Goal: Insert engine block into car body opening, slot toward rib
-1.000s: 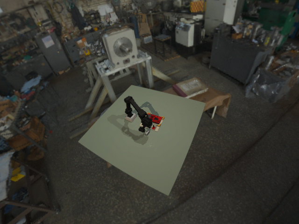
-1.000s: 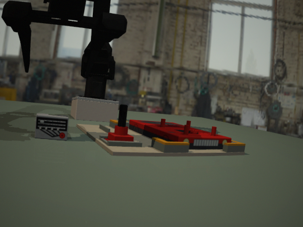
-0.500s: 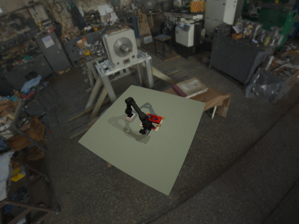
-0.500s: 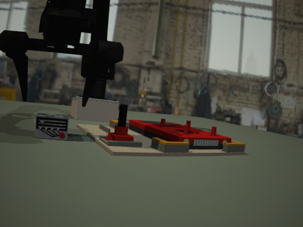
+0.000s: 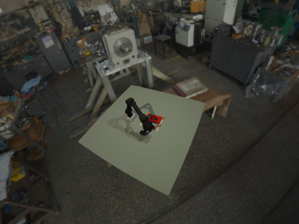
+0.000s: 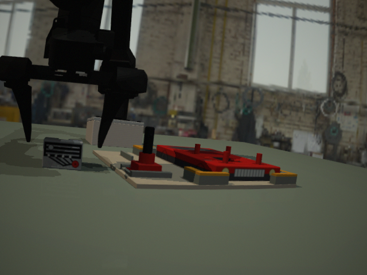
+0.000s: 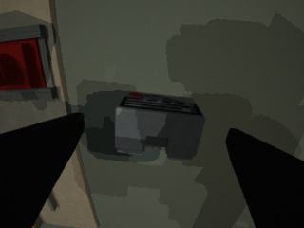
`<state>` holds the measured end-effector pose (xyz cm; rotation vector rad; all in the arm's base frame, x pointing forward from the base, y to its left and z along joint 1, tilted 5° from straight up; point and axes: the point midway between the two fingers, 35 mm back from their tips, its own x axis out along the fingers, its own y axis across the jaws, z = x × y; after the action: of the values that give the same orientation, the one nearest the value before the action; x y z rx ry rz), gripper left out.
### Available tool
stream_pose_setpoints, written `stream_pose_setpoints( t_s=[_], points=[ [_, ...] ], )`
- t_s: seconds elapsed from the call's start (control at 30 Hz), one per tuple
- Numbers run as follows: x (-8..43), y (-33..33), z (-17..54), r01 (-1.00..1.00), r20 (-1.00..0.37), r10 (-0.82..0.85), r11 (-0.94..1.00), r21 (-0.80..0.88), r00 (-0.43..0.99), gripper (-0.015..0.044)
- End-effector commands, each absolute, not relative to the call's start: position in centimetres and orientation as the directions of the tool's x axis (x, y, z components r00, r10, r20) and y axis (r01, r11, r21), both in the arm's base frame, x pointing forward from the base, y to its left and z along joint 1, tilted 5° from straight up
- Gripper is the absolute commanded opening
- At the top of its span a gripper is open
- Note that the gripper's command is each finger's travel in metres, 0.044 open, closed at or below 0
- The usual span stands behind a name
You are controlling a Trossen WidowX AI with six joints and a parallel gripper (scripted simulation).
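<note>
The grey engine block [image 6: 62, 153] [image 7: 159, 128] stands on the table beside the base board. In the wrist view its slot faces the bottom of the picture, and its striped face with a red disc faces the top. My gripper [image 5: 147, 131] [image 6: 64, 144] [image 7: 157, 127] is open, pointing down, with its fingertips to either side of the block and nothing held. In the exterior view the tips look about level with the block's top. The red car body [image 5: 152, 117] [image 6: 189, 158] lies on the board with a dark opening in its top. The rib cannot be made out.
The tan base board [image 6: 160, 183] [image 7: 76, 204] lies beside the block. A red piece with an upright black handle [image 6: 148, 140] sits in a grey holder on its near side. Yellow-topped corner brackets [image 6: 210, 177] hold the car body, which has upright red pegs. The arm's pale base [image 6: 115, 131] stands behind.
</note>
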<state>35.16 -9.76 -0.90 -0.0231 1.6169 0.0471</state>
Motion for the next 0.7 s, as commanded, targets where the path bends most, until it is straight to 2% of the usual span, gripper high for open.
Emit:
stream_pose_setpoints(
  t_s=[0.0, 0.23, 0.5, 0.67],
  points=[
    [34.98, -9.82, -1.71, -0.04, -0.999, 0.009, 0.999, 0.011, -0.05, 0.044],
    [34.88, -9.81, -2.59, -0.04, -0.999, 0.009, 0.999, 0.011, -0.05, 0.044],
    [34.88, -9.81, -2.59, -0.04, -0.999, 0.009, 0.999, 0.011, -0.05, 0.023],
    [34.88, -9.81, -2.59, -0.04, -0.999, 0.009, 0.999, 0.011, -0.05, 0.0197]
  ],
)
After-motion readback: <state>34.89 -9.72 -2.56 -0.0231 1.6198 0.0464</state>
